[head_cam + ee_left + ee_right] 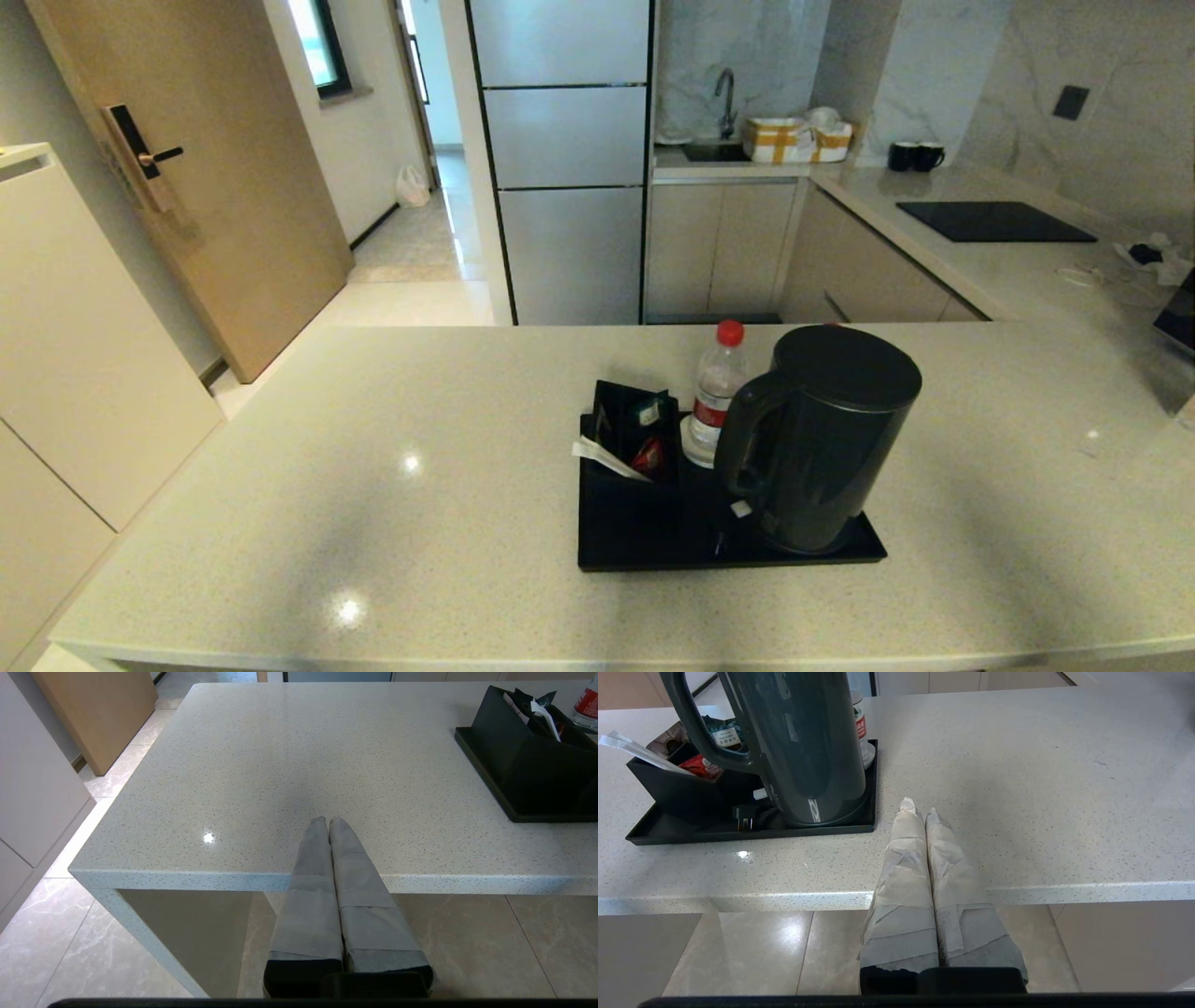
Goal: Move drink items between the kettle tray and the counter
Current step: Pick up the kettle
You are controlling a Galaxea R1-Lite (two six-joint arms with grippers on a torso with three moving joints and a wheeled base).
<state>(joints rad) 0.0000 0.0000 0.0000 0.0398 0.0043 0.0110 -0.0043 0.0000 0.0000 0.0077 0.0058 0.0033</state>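
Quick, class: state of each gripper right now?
Left gripper: shut, empty, at the counter edge.
Right gripper: shut, empty, beside the kettle tray.

Your supporting surface is the counter, a broad light beige speckled stone worktop with a glossy finish; ceiling lights glint off it left of the tray.

Lying directly on it you have one item: the kettle tray, flat, black, rectangular, low-rimmed, set near the counter's middle.

On the tray, you see:
- kettle, tall, dark grey, upright at the tray's right end, loop handle facing left.
- water bottle, clear, red cap, upright at the tray's rear, just beside the kettle.
- black box of sachets, at the tray's left rear.
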